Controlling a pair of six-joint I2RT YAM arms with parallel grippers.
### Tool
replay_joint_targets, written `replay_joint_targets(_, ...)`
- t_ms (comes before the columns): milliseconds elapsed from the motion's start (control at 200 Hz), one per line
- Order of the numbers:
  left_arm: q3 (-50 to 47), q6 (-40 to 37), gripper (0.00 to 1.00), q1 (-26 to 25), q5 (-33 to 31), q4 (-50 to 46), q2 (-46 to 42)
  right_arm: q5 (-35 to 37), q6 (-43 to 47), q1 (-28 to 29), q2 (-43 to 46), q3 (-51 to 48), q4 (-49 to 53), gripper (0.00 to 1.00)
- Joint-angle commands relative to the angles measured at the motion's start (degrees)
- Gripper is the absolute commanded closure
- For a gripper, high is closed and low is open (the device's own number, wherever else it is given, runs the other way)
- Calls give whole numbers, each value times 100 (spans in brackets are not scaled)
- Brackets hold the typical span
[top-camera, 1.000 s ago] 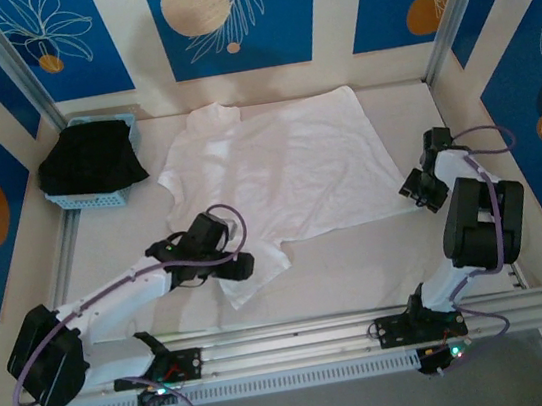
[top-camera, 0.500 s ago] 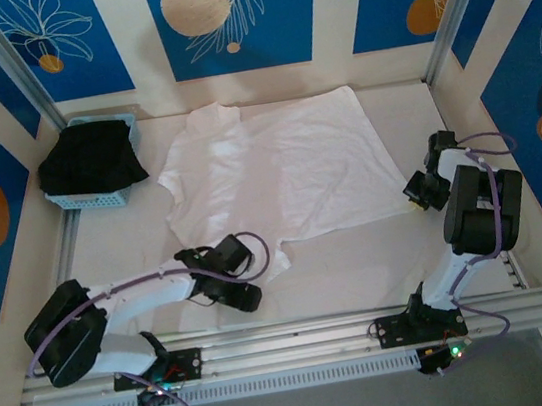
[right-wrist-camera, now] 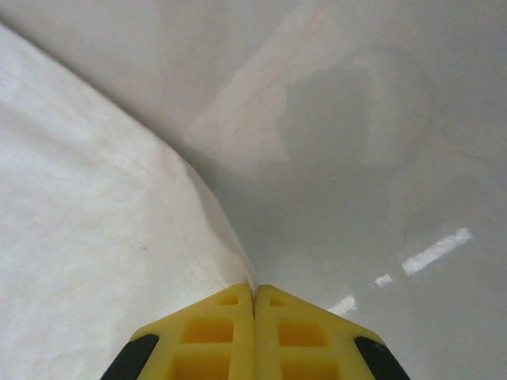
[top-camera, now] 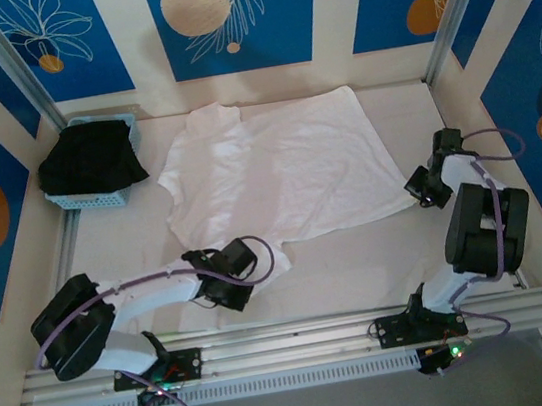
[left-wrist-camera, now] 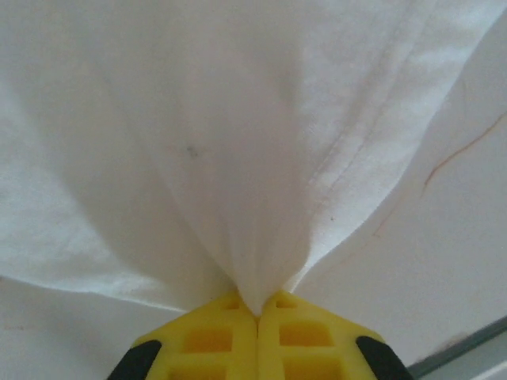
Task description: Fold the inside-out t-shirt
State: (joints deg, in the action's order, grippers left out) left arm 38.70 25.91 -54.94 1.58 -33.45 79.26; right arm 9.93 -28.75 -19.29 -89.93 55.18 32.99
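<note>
The left jaws are pressed together on a pinch of the shirt [left-wrist-camera: 238,119], and the cloth fans out from between them. The right jaws are pressed together too, with the shirt's edge running in at their tip.

The left arm [top-camera: 152,290] lies low and long over the bench [top-camera: 360,261] and reaches to the shirt's near left corner. The right arm [top-camera: 481,224] is bent up high, and its wrist reaches over to the shirt's near right corner.

The white shirt lies spread flat in the middle of the bench, toward the back. A black cloth [top-camera: 91,158] sits in a blue basket [top-camera: 83,197] at the back left.
</note>
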Motion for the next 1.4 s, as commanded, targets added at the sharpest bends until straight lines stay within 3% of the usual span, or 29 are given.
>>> replay_joint_targets(0,-147,311,100,-59,347,-592,-461,-181,-82,-119,414,-279,-25,100)
replay_joint_targets(100,-135,710,100,-48,663,-898,-1068,-237,-139,-278,689,-523,-38,100)
replay_joint_targets(240,181,942,100,121,641,-1713,-1943,-329,-234,-561,1128,-857,-116,100)
replay_joint_targets(440,913,117,100,1513,1151,-2172,-2270,-489,-298,-513,1340,-749,-219,100)
replay_joint_targets(540,1467,-515,100,2331,1410,-2218,-2018,-427,-306,-356,1171,-468,-212,99)
replay_joint_targets(665,2074,-1122,100,2965,1478,-2156,-1481,-196,-272,-132,789,-20,-172,99)
replay_joint_targets(955,3003,-1688,100,3823,974,-1650,-30,40,-272,519,-528,1230,-204,96)
replay_joint_targets(1160,4137,-1649,100,4278,644,-1440,1607,165,-202,745,-2083,2929,60,90)
replay_joint_targets(1205,4465,-1598,95,4316,546,-1426,1985,172,-165,779,-2413,3309,155,87)
replay_joint_targets(1295,5111,-1489,85,4384,409,-1419,2659,140,-118,796,-2896,3879,376,70)
replay_joint_targets(1390,5709,-1400,55,4395,317,-1484,3151,274,-2,813,-2819,3828,392,59)
